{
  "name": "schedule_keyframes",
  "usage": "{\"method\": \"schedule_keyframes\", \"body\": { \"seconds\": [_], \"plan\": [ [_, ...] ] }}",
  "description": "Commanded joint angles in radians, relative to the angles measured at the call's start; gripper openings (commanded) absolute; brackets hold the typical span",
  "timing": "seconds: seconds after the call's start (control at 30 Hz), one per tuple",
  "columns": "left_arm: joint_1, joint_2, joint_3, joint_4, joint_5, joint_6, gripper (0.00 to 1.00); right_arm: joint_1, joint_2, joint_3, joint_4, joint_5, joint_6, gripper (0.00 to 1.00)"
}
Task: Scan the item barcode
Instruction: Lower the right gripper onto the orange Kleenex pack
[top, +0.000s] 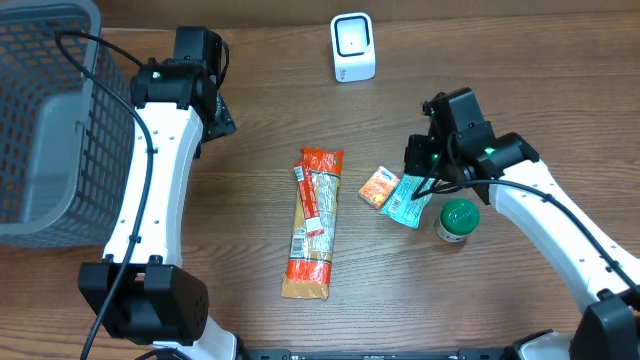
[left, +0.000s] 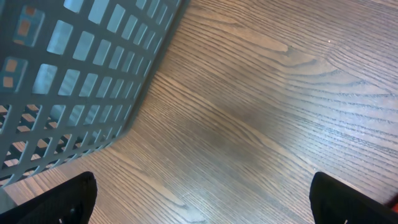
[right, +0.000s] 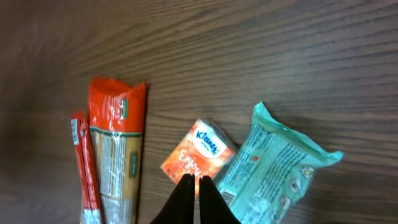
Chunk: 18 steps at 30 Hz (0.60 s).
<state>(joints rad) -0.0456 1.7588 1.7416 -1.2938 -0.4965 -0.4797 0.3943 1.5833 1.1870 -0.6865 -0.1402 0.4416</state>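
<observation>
Right gripper (right: 196, 190) is moving, pinched nearly shut, tips above the orange Kleenex pack (right: 200, 151) (it's not gripped). Pack is lying between pasta bag (right: 115, 155) and teal packet (right: 273, 165). Left gripper (left: 202, 199) is hanging wide beside the basket (left: 74, 74).

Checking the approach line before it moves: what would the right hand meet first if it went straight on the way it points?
Most likely the orange Kleenex pack: the right hand, nearly shut, points at its near edge, beside the teal packet. It is not touching yet.
</observation>
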Motion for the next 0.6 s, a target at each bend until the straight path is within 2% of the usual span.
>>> {"method": "schedule_keyframes", "body": {
  "seconds": [0.0,0.3,0.57],
  "plan": [
    [-0.001,-0.007,0.013,0.001,0.004,-0.003,1.0,0.006,0.059,0.011,0.033,0.008,0.086,0.04],
    [-0.001,-0.007,0.013,0.001,0.004,-0.003,0.99,0.049,0.23,0.011,0.046,0.005,0.113,0.04],
    [-0.001,-0.007,0.013,0.001,0.004,-0.003,1.0,0.055,0.248,0.011,-0.014,0.03,0.112,0.05]
  ]
}}
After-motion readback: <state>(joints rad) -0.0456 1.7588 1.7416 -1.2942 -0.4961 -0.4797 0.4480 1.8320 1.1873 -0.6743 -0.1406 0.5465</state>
